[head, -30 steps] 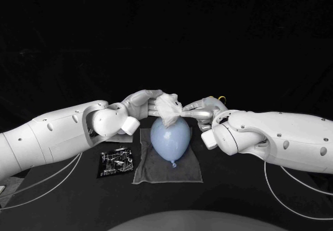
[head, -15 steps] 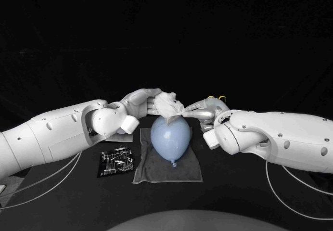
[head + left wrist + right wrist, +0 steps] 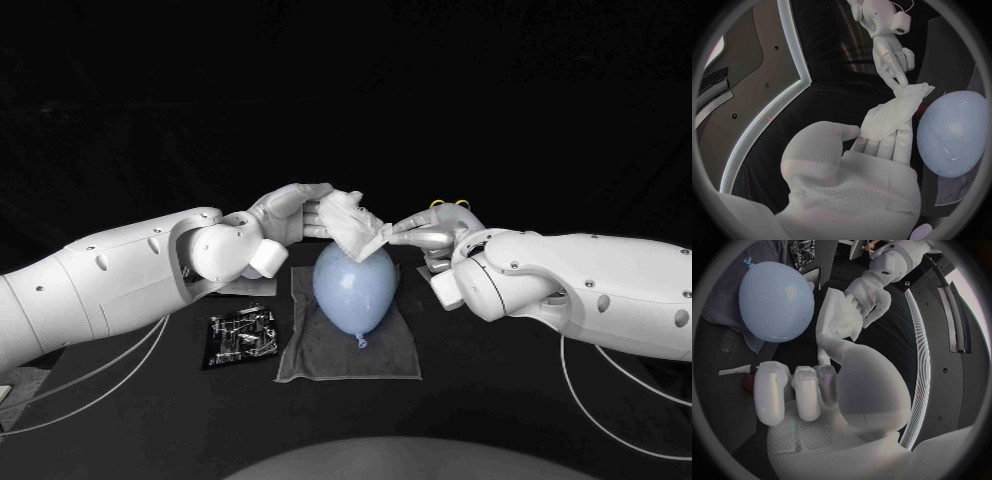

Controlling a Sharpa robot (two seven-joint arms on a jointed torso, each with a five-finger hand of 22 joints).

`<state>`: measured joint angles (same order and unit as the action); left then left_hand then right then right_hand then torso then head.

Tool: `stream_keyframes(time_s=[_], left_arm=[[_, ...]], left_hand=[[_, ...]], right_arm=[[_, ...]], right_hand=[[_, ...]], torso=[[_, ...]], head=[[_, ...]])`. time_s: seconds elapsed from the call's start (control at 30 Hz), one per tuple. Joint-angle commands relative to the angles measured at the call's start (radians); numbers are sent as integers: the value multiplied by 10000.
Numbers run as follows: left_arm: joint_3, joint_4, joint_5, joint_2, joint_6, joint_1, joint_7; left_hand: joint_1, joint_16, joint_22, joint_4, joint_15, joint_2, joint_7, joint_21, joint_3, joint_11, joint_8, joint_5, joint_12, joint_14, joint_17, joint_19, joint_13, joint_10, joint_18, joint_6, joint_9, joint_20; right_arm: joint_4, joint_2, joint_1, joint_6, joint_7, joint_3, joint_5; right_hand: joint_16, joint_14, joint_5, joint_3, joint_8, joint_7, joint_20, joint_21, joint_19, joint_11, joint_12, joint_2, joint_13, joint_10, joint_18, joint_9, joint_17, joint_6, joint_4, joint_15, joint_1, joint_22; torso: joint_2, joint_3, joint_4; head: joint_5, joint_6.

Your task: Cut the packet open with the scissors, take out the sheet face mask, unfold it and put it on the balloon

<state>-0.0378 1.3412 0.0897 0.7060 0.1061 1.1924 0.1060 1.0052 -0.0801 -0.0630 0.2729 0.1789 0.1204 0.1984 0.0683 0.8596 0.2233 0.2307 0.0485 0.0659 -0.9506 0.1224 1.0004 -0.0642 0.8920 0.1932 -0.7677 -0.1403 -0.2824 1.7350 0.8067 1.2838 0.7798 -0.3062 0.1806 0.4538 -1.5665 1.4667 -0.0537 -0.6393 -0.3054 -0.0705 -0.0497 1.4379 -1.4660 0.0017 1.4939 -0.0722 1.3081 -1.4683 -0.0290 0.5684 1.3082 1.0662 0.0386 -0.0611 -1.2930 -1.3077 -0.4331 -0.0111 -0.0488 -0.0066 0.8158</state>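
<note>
A pale blue balloon (image 3: 353, 285) lies on a grey cloth (image 3: 351, 335), knot toward me. Above its far end both hands hold the white sheet mask (image 3: 352, 224), still crumpled and partly folded. My left hand (image 3: 294, 213) grips one side of the mask (image 3: 891, 114) between thumb and fingers. My right hand (image 3: 423, 234) pinches the opposite edge with its fingertips (image 3: 900, 80). In the right wrist view the mask (image 3: 840, 315) hangs beside the balloon (image 3: 776, 295). The cut silver packet (image 3: 241, 335) lies left of the cloth. Yellow scissor handles (image 3: 453, 204) peek out behind my right hand.
The grey cloth sits mid-table with its front edge near me. The packet lies flat close to the cloth's left side, under my left forearm. White cables trail from both arms over the black table (image 3: 505, 410).
My right hand has drawn slightly to the right and the mask has spread a little wider between the two hands. The balloon and packet have not moved.
</note>
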Motion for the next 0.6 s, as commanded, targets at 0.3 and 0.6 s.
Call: stream_keyframes(time_s=[0.3, 0.6], left_arm=[[16, -30, 93, -12, 44, 18, 160], [16, -73, 199, -17, -48, 18, 282]], left_hand=[[99, 56, 5, -43, 6, 0, 709, -59, -3, -29, 46, 7, 6, 37, -17, -73, -3, 78, -89, -41, -11, 2], [103, 59, 5, -46, 7, -3, 707, -59, 1, -30, 48, 6, 6, 41, -18, -85, -3, 83, -88, -44, -12, -1]], right_arm=[[-78, 137, -9, -297, -145, 1, 566], [-151, 185, -26, -428, -285, 21, 733]], right_hand=[[-43, 1041, 50, -96, -70, -5, 79, 94, -683, -80, 80, -24, 2260, -790, 15, 433, 2626, 70, 59, -46, 112, -2171], [-43, 1041, 49, -105, -78, -4, 80, 103, -686, -81, 97, -29, 2269, -796, 17, 438, 2626, 74, 71, -46, 122, -2174]], torso=[[0, -4, -2], [3, 1, 1]], head=[[-15, -14], [-38, -23]])
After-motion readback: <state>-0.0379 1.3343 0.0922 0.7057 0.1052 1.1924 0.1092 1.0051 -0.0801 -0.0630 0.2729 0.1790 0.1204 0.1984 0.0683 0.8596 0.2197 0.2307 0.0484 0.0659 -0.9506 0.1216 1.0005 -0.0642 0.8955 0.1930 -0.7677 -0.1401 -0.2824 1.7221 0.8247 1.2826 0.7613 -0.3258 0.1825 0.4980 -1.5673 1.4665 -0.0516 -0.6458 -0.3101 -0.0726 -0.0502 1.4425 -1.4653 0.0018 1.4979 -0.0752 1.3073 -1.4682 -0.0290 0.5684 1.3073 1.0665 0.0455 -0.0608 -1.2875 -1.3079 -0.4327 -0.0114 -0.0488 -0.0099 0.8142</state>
